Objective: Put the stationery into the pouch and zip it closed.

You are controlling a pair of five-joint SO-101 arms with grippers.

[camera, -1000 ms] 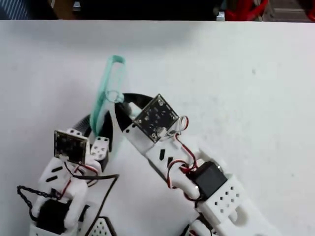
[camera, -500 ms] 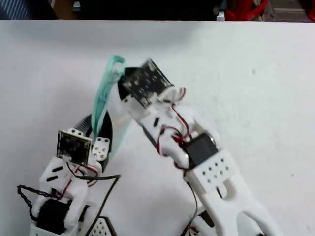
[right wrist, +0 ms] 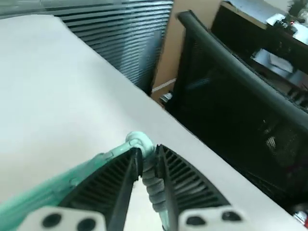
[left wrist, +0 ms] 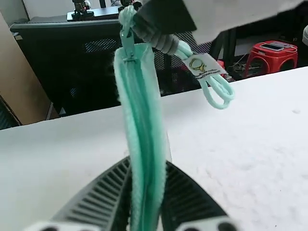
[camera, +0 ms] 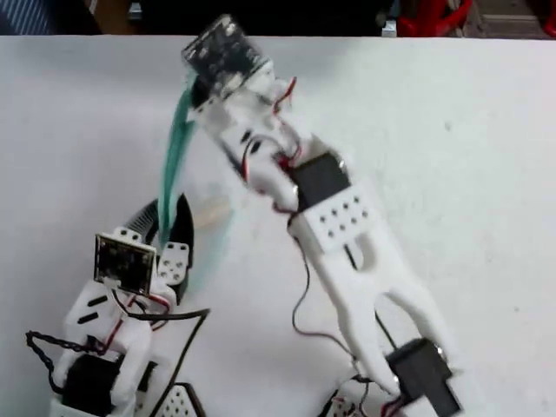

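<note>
The teal pouch (camera: 176, 152) stands on edge, stretched between both grippers. My left gripper (camera: 171, 224) is shut on its near end, and the zip (left wrist: 140, 144) runs up from between the black fingers (left wrist: 185, 190). At the far end my right gripper (right wrist: 144, 156) is shut on the zip's grey pull cord (right wrist: 152, 182), right at the pouch's corner (right wrist: 137, 141). The right arm's wrist board (camera: 223, 52) covers that gripper in the high view. A teal loop strap with a tag (left wrist: 211, 84) hangs off the far end. A faint beige shape (camera: 213, 208) shows through the pouch's side.
The white table (camera: 452, 148) stretches wide to the right and at the far left. Its far edge (camera: 347, 36) lies just beyond the right gripper. The right arm's body (camera: 347, 243) crosses the middle of the table, and black cables (camera: 52, 347) trail by the left arm's base.
My right arm has travelled along the pouch from near the left gripper to its far end, holding the zip pull. The pouch now stands stretched taut. The left gripper stayed put.
</note>
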